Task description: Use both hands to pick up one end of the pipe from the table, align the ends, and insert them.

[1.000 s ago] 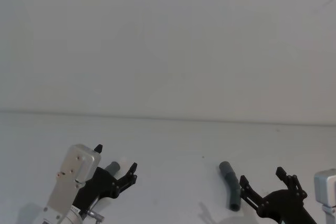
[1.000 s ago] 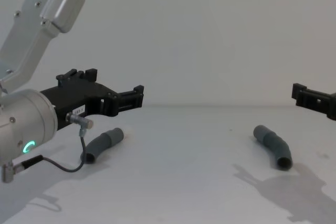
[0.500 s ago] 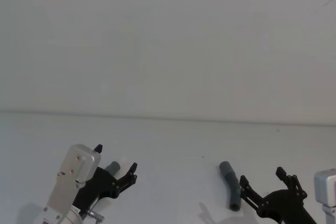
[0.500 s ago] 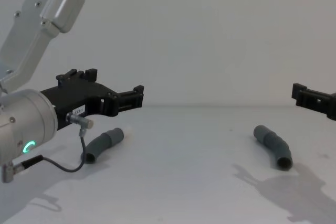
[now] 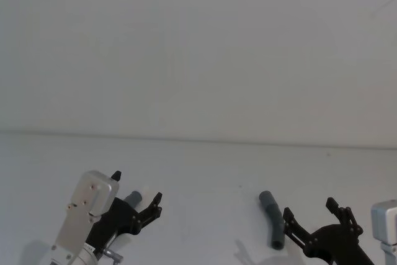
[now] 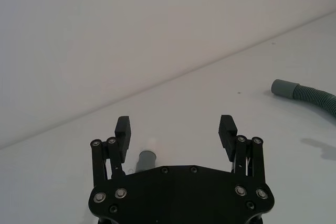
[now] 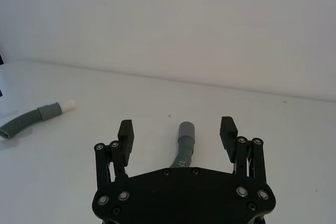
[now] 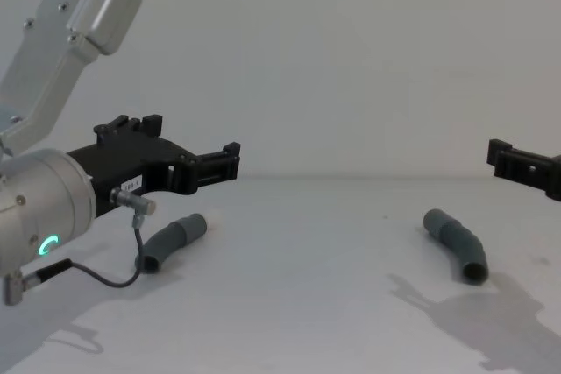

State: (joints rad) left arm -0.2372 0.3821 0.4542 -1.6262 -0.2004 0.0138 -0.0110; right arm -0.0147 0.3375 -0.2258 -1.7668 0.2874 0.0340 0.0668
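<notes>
- Left gripper [image 6: 175, 127]: black plastic fingers [image 6: 123, 126] wide apart, empty, above matte white worktop [image 8: 298, 313], left side.
- Right gripper [image 7: 176, 127]: fingers equally wide, empty, above worktop's right side.
- Lying on worktop: ribbed grey whitish-tipped piece [image 8: 173, 241] left, curved cuffed piece [image 8: 456, 241] right.

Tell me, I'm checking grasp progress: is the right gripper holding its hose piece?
No, the right gripper is open, and the hose piece lies untouched on the table.

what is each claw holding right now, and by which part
Nothing is held. The left claw and right claw hang open above the table, and the left pipe piece and right pipe piece lie loose on it.
</notes>
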